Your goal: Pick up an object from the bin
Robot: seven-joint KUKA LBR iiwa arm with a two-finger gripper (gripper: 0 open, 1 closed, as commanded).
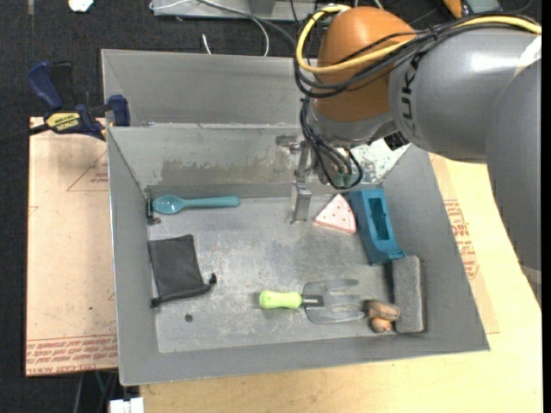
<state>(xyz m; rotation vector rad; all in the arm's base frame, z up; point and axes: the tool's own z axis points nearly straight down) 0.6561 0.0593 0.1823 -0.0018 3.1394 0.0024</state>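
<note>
My gripper [299,212] hangs low over the bin floor near the middle of the back wall, just left of a pink and white wedge [337,216] shaped like a melon slice. Nothing shows in its grasp. A blue oblong block [376,224] lies right of the wedge, partly under the arm. A teal spoon [193,202] rests along the back wall, to the gripper's left.
A black flat pouch [176,267] lies at the left. Near the front sit a green-handled metal garden fork [312,300], a small brown lump [381,314] and a grey block [407,292]. The arm and its orange dome cover the back right corner.
</note>
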